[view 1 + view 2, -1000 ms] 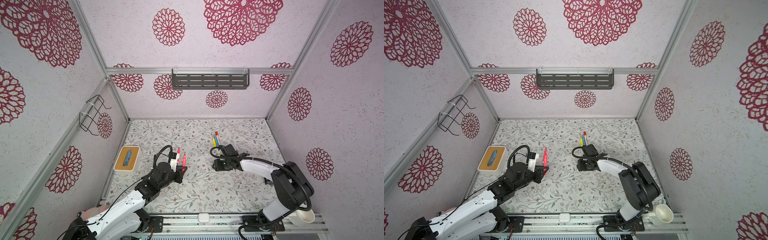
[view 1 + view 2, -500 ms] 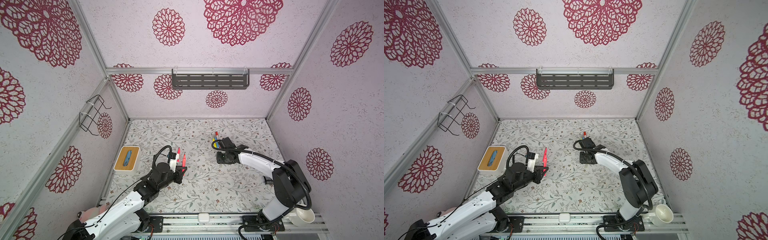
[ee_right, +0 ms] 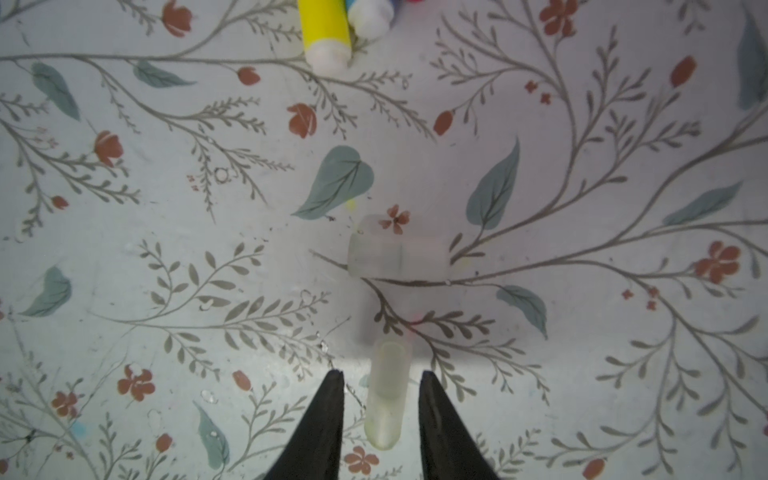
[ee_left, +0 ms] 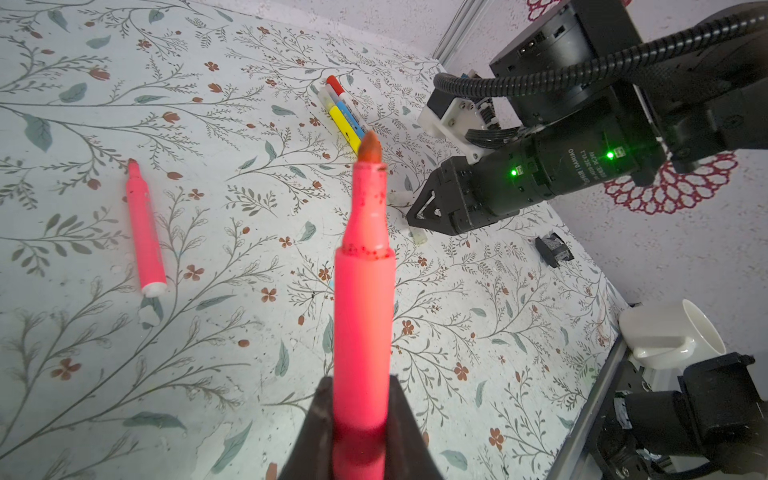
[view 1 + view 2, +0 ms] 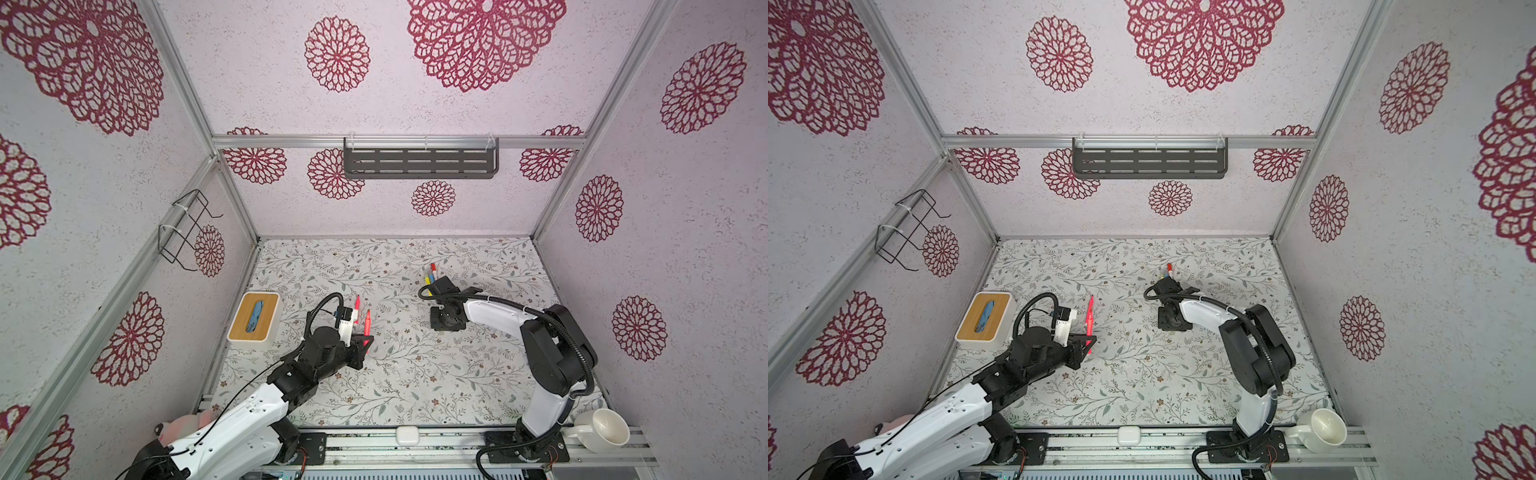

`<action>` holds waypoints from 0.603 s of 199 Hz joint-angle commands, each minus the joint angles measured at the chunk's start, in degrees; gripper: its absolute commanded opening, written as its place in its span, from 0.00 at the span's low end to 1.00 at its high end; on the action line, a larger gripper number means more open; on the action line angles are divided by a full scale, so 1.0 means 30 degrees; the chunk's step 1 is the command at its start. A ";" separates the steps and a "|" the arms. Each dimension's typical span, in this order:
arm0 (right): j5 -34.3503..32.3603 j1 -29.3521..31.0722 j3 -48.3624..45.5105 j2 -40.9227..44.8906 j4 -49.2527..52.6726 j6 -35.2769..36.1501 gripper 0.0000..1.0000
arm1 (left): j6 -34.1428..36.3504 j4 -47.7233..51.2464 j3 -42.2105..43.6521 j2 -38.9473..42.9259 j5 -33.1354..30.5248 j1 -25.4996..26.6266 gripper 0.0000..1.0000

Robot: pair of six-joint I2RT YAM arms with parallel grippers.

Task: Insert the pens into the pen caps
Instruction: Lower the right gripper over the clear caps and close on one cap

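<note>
Left wrist view has the left hand (image 4: 359, 399) clamped on a pink-red pen (image 4: 363, 291). The pen's bare felt tip points away from the camera and is raised off the worktop (image 4: 208, 374). A second pink-red pen (image 4: 143, 232) lies flat beyond it, uncapped. This view also catches the right hand (image 4: 419, 216) side-on, tips down at the worktop, which both top views hide beneath the wrist.

Right wrist view alone settles that hand. Its fingers (image 3: 328, 415) stand apart with a clear cap (image 3: 386, 395) lying between them and a thin gap on each side. A second clear cap (image 3: 399, 253) lies crosswise just past it. Farther on, the butt of a yellow pen (image 3: 326, 33) rests right beside a blue pen (image 3: 370, 18). Neither cap can be made out in the top views.

In a top view the pen cluster (image 5: 430, 274) lies at 12 o'clock from the right hand. Against a second earlier, that hand sits slightly nearer the cluster, while the left arm and its pen are unchanged.

The worktop is floral-printed and the walls (image 5: 415, 104) are pale with crimson rosettes. A wood-lidded box (image 5: 254, 322) sits at 9 o'clock from the left hand. A white mug (image 5: 602, 428) sits at the 5 o'clock corner, and a dark shelf (image 5: 419, 162) hangs on the back wall.
</note>
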State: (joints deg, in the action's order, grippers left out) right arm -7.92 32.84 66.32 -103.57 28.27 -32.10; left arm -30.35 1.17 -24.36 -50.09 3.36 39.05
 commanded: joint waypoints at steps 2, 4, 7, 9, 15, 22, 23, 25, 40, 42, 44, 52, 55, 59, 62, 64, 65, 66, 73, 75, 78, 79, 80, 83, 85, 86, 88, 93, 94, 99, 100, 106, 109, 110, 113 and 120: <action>-0.0369 -0.0019 0.0566 -0.0333 0.0273 0.0008 0.32 | -0.0169 -0.0243 0.0238 0.0230 0.0035 -0.0154 0.00; -0.0397 -0.0034 0.0589 -0.0368 0.0273 0.0043 0.32 | -0.0168 -0.0243 0.0239 0.0230 0.0027 -0.0140 0.00; -0.0427 -0.0028 0.0618 -0.0446 0.0295 0.0040 0.32 | -0.0167 -0.0269 0.0243 0.0230 0.0043 -0.0153 0.00; -0.0433 -0.0021 0.0639 -0.0499 0.0315 0.0043 0.32 | -0.0167 -0.0272 0.0277 0.0216 0.0029 -0.0154 0.00; -0.0492 -0.0019 0.0677 -0.0632 0.0369 0.0074 0.32 | -0.0167 -0.0287 0.0287 0.0230 0.0012 -0.0154 0.00; -0.0522 -0.0017 0.0735 -0.0787 0.0363 0.0081 0.32 | -0.0168 -0.0297 0.0270 0.0230 0.0008 -0.0154 0.00; -0.0523 -0.0033 0.0739 -0.0798 0.0362 0.0072 0.32 | -0.0153 -0.0299 0.0269 0.0230 0.0001 -0.0140 0.00; -0.0523 -0.0015 0.0742 -0.0828 0.0361 0.0081 0.32 | -0.0142 -0.0287 0.0269 0.0216 0.0018 -0.0151 0.00; -0.0552 -0.0045 0.0740 -0.1030 0.0281 0.0086 0.31 | -0.0149 -0.0265 0.0273 0.0230 0.0009 -0.0154 0.00; -0.0552 -0.0047 0.0742 -0.1040 0.0275 0.0092 0.31 | -0.0141 -0.0271 0.0284 0.0230 0.0006 -0.0154 0.00; -0.0552 -0.0041 0.0736 -0.1072 0.0274 0.0108 0.31 | -0.0138 -0.0272 0.0287 0.0230 -0.0017 -0.0147 0.00; -0.0566 -0.0023 0.0743 -0.1195 0.0288 0.0138 0.30 | -0.0138 -0.0247 0.0268 0.0258 -0.0023 -0.0129 0.00; -0.0561 -0.0041 0.0743 -0.1238 0.0275 0.0143 0.30 | -0.0130 -0.0244 0.0276 0.0234 -0.0033 -0.0144 0.00; -0.0560 -0.0022 0.0743 -0.1284 0.0275 0.0166 0.30 | -0.0125 -0.0243 0.0318 0.0276 -0.0049 -0.0139 0.00; -0.0535 -0.0023 0.0743 -0.1308 0.0281 0.0154 0.29 | -0.0118 -0.0251 0.0326 0.0287 -0.0036 -0.0153 0.00; -0.0526 -0.0020 0.0751 -0.1322 0.0275 0.0175 0.29 | -0.0133 -0.0245 0.0312 0.0281 -0.0035 -0.0154 0.00; -0.0525 -0.0019 0.0747 -0.1344 0.0274 0.0178 0.29 | -0.0121 -0.0244 0.0319 0.0270 -0.0035 -0.0154 0.00; -0.0524 -0.0034 0.0745 -0.1369 0.0288 0.0180 0.29 | -0.0115 -0.0244 0.0309 0.0294 -0.0049 -0.0140 0.00; -0.0522 -0.0029 0.0741 -0.1437 0.0298 0.0183 0.28 | -0.0114 -0.0217 0.0307 0.0314 -0.0050 -0.0153 0.00; -0.0523 -0.0029 0.0743 -0.1449 0.0302 0.0189 0.28 | -0.0132 -0.0215 0.0315 0.0339 -0.0060 -0.0139 0.00; -0.0501 -0.0035 0.0721 -0.1453 0.0288 0.0204 0.28 | -0.0144 -0.0214 0.0314 0.0346 -0.0056 -0.0149 0.00; -0.0497 -0.0027 0.0718 -0.1439 0.0281 0.0222 0.28 | -0.0141 -0.0214 0.0321 0.0332 -0.0060 -0.0137 0.00; -0.0496 -0.0008 0.0716 -0.1461 0.0277 0.0202 0.28 | -0.0154 -0.0214 0.0309 0.0340 -0.0062 -0.0146 0.00; -0.0494 -0.0018 0.0692 -0.1454 0.0299 0.0199 0.27 | -0.0140 -0.0214 0.0299 0.0372 -0.0063 -0.0153 0.00; -0.0494 -0.0019 0.0687 -0.1454 0.0287 0.0193 0.27 | -0.0153 -0.0214 0.0305 0.0361 -0.0049 -0.0140 0.00; -0.0494 -0.0019 0.0671 -0.1454 0.0280 0.0187 0.27 | -0.0160 -0.0214 0.0301 0.0354 -0.0042 -0.0147 0.00; -0.0494 0.0003 0.0659 -0.1446 0.0290 0.0190 0.26 | -0.0151 -0.0214 0.0328 0.0371 -0.0065 -0.0131 0.00; -0.0488 -0.0018 0.0619 -0.1416 0.0288 0.0205 0.26 | -0.0146 -0.0195 0.0317 0.0405 -0.0067 -0.0150 0.00; -0.0491 -0.0019 0.0608 -0.1420 0.0281 0.0208 0.26 | -0.0156 -0.0204 0.0322 0.0405 -0.0066 -0.0152 0.00; -0.0494 -0.0019 0.0555 -0.1382 0.0274 0.0179 0.25 | -0.0146 -0.0186 0.0301 0.0419 -0.0075 -0.0153 0.00; -0.0494 -0.0019 0.0532 -0.1374 0.0259 0.0180 0.25 | -0.0142 -0.0200 0.0299 0.0427 -0.0084 -0.0154 0.00; -0.0465 -0.0001 0.0459 -0.1333 0.0217 0.0157 0.24 | -0.0138 -0.0156 0.0305 0.0435 -0.0069 -0.0148 0.00; -0.0464 -0.0013 0.0429 -0.1314 0.0230 0.0160 0.24 | -0.0141 -0.0155 0.0324 0.0432 -0.0064 -0.0154 0.00; -0.0464 -0.0016 0.0411 -0.1310 0.0222 0.0171 0.23 | -0.0140 -0.0155 0.0326 0.0433 -0.0064 -0.0154 0.00; -0.0464 -0.0015 0.0379 -0.1282 0.0234 0.0158 0.23 | -0.0123 -0.0163 0.0301 0.0457 -0.0078 -0.0147 0.00; -0.0436 -0.0018 0.0335 -0.1270 0.0237 0.0186 0.20 | -0.0112 -0.0157 0.0289 0.0465 -0.0081 -0.0142 0.00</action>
State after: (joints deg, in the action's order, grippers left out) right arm -8.36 32.84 67.72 -106.91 27.73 -31.94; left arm -30.50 1.19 -24.36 -49.50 3.33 39.05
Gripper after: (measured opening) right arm 0.232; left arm 0.174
